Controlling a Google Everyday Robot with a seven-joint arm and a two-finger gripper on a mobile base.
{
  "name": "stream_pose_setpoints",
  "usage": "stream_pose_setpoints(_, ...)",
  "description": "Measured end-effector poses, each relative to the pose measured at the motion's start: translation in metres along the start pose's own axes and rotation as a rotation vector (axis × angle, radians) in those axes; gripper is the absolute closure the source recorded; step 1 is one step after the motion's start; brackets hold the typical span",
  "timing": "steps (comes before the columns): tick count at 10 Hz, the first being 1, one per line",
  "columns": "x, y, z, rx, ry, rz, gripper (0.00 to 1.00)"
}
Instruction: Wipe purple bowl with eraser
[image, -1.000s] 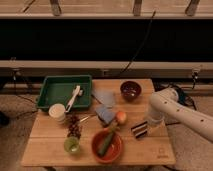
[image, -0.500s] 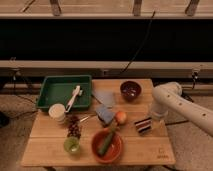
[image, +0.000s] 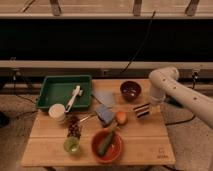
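The purple bowl (image: 131, 90) stands at the back right of the wooden table (image: 145, 145). The striped black, white and reddish eraser (image: 141, 110) is held off the table, just in front of the bowl and to its right. My gripper (image: 148, 107) comes down from the white arm (image: 165, 82) on the right and is shut on the eraser's right end. The eraser is still apart from the bowl.
A green tray (image: 52, 95) with a white utensil (image: 74, 97) sits at the back left. Blue-grey cloth pieces (image: 105, 114), an orange fruit (image: 120, 117), a white cup (image: 57, 112), dark grapes (image: 74, 129), a green cup (image: 72, 145) and the orange bowl (image: 116, 152) fill the middle and front.
The eraser has risen from the table and moved back toward the purple bowl with my gripper. The arm's elbow has swung back and left.
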Motion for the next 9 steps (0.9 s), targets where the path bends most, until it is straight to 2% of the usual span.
stream_pose_setpoints(3,0.011,-0.042,-0.013,0.046,0.001,0.027,1.0)
stream_pose_setpoints(4,0.013,-0.047,-0.015,0.055,0.0,0.039,1.0)
stream_pose_setpoints(6,0.02,-0.062,-0.021,0.096,0.004,0.079,1.0)
stream_pose_setpoints(9,0.014,-0.084,-0.025,0.145,0.02,0.118,1.0)
